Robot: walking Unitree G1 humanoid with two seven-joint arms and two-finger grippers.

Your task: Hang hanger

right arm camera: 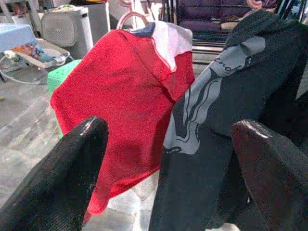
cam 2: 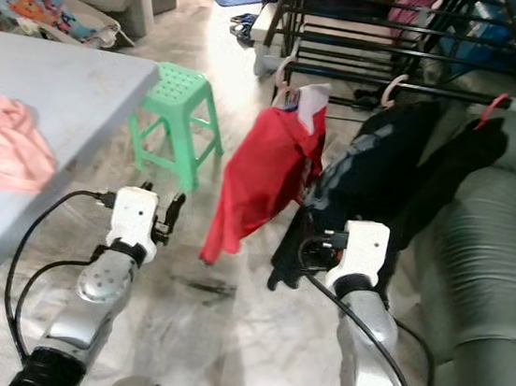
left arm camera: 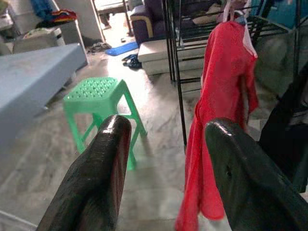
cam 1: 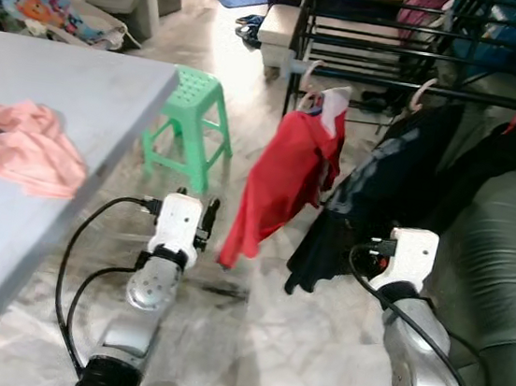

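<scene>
We saw a pink cloth [cam 1: 20,150] on the table [cam 1: 83,87] at left. Our left gripper [left arm camera: 166,159] was spread, empty, near the green stool [cam 1: 191,109]. The red shirt's hanger [right arm camera: 132,17] hung on the rail [cam 1: 385,81]. Our right gripper [right arm camera: 168,163] was spread before the black shirt [right arm camera: 231,86].

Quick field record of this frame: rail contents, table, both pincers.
rail: red shirt on a pink hanger, two black garments beside it, all hanging
table: pink cloth lying on the grey table
stool: green stool between table and rail
left pincer: open, holding nothing, facing the red shirt
right pincer: open, holding nothing, facing the hung garments
</scene>
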